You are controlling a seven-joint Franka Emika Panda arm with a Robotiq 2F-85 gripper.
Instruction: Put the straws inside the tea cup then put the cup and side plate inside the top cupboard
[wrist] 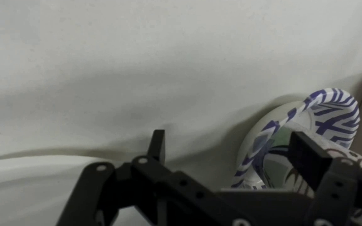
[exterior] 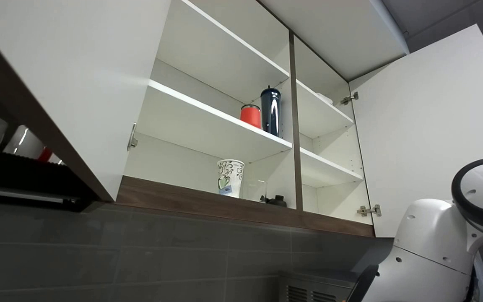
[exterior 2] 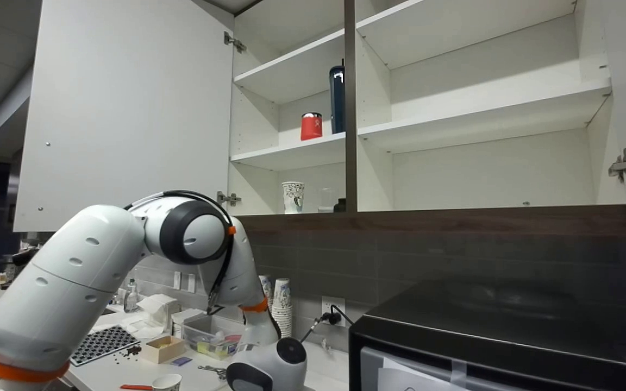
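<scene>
Holds nothing between the fingers [wrist: 159,145], spread wide across the lower half of the wrist view, with the right-hand tip crossing in front of a patterned cup [wrist: 341,152]. Just beyond, at the lower right, shows the plate [wrist: 338,122] by its wavy blue-striped rim, on the table [wrist: 181,62], with the cup apparently inside; cannot tell whether upright or tipped. Probably the tea cup, judging by that place, though not to be told for sure from the speckled vessel [exterior 2: 167,382] at the lower left of an exterior view. Cannot make out any straws. From the cup, expect a light, thin wall, perhaps paper, apt to dent: pinch softly just below the lip. From the plate, expect more stiffness and a slick face; grip across the rim, away from the cup, and lift level. Farther off, in both exterior views, offers the cupboard [exterior: 208,203], standing open, with a beaker [exterior: 230,179] on the lowest level near mid-frame and a red tumbler [exterior: 250,116] on the shelf above.
</scene>
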